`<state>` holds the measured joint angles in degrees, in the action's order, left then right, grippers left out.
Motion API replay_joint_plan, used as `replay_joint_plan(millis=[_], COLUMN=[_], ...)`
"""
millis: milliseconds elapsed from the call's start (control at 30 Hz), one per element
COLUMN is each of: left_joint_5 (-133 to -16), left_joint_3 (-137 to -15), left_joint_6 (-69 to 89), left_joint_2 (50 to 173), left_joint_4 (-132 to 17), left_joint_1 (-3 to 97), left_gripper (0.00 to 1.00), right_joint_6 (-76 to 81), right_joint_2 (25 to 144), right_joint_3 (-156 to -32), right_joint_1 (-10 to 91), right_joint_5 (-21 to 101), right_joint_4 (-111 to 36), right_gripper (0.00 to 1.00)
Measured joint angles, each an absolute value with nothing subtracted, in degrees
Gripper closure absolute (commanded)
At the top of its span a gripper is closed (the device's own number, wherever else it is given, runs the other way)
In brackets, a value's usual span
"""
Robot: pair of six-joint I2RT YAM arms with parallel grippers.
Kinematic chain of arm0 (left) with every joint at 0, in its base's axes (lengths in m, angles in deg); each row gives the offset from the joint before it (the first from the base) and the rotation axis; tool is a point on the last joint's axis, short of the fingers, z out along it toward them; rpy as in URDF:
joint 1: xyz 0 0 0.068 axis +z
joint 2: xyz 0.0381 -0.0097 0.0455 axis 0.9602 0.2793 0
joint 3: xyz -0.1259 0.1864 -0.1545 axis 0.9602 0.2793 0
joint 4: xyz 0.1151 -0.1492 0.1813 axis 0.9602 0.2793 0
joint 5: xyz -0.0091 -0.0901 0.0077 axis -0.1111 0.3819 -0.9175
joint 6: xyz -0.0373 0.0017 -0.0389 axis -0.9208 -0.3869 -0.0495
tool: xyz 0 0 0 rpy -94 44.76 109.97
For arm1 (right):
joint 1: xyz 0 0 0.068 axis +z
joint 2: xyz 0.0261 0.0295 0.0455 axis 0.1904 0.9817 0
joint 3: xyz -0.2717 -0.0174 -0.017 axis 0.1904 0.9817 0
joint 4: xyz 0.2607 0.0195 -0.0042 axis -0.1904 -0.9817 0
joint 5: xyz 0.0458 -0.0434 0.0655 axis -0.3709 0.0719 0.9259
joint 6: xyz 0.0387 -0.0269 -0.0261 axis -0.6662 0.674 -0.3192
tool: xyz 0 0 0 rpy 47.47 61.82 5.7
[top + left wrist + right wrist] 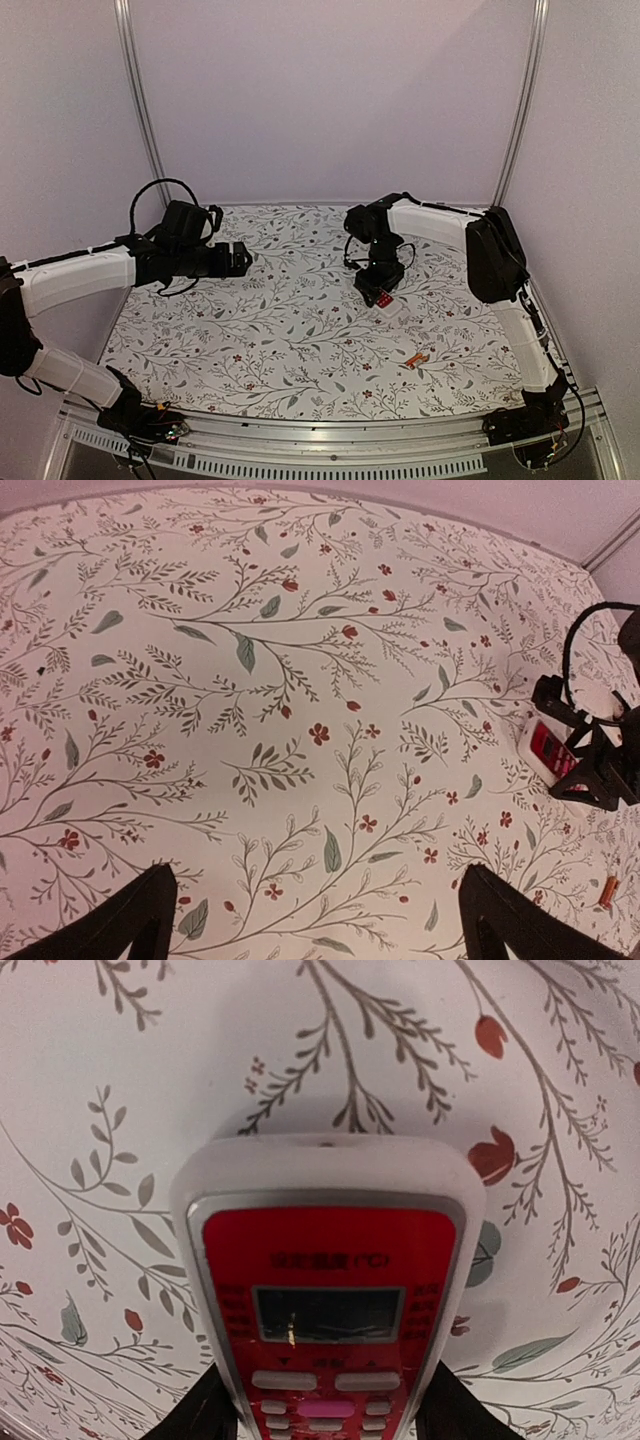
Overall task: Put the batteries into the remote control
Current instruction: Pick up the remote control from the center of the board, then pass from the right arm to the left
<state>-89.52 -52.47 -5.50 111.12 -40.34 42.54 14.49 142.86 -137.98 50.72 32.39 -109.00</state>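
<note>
Two arms are sharing the table [300, 340], but only the right one is looking busy. The right gripper [379, 284] is reaching down onto the remote [386, 299], which is lying right of centre in the top view with its red button face turned up. In the right wrist view the fingers [198, 1416] are sitting against the remote's two long edges at the bottom of the frame, though I cannot tell whether they are pinching it. The left gripper [238, 258] is hanging spread wide and holding nothing at the left of the top view, well apart from the remote. The batteries [417, 360] are showing only as a small orange-red speck lower right of the remote, near the front edge, untouched; how many are lying there is too small to tell. Judging from this, the step in hand is taking hold of the remote, with loading not begun. Since the button face is pointing up, the next move is probably calling for a firm hold and turning the remote over so its back is facing up before a battery is fetched.
</note>
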Motion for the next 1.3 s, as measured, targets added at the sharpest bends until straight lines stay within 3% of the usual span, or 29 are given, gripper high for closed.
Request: replay_joint_plan(millis=[100, 333, 733, 1000, 1300], left_joint_5=[-89.3, -85.0, -69.02, -57.35, -53.37], left_joint_3=[-52.32, -47.1, -41.9, -43.01, -51.45], left_joint_6=[-5.79, -5.66, -5.96, -5.55, -5.57], left_joint_2=[110.55, 102.73, 92.93, 94.35, 102.46], left_joint_4=[-40.65, -48.61, -67.47, -77.02, -81.48], left_joint_1=[42.54, 42.54, 42.06, 34.8, 27.39], left_gripper=[0.01, 0.0, 0.0, 0.01, 0.0], right_joint_6=[14.11, 14.07, 7.75, -4.2, -13.38], right_joint_2=[142.86, 139.69, 113.46, 106.31, 105.92], right_joint_3=[-138.03, -138.05, -137.55, -127.97, -124.41], right_joint_1=[50.72, 50.72, 50.72, 50.79, 53.21], right_joint_5=[33.77, 42.81, 65.04, 79.12, 83.82], right_joint_4=[-109.11, -107.51, -89.24, -66.47, -53.48], right_gripper=[0.58, 0.61, 0.65, 0.69, 0.69])
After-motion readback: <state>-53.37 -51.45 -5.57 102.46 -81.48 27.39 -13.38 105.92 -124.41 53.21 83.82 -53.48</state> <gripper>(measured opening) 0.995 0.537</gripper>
